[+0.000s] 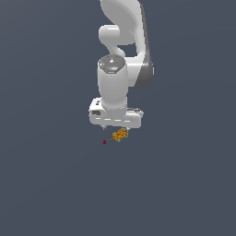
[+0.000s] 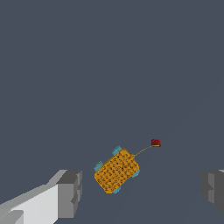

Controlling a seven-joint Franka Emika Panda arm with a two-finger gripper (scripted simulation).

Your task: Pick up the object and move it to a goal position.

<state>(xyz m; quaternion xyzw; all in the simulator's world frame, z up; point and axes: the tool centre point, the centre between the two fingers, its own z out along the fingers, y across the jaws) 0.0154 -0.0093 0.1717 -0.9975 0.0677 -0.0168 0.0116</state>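
orange-yellow block (image 2: 117,171) lies between spread fingers (image 2: 70,193) of white gripper (image 2: 142,190), untouched; red dot (image 2: 155,142) just beside block.

Both renders were evenly, flatly lit against a dim slate-grey ground with no cast shadows or glare, the white arm (image 1: 120,69) at upper centre of the exterior view shaded soft grey on its right flank, and edges were slightly soft and pixelated, without lens distortion.
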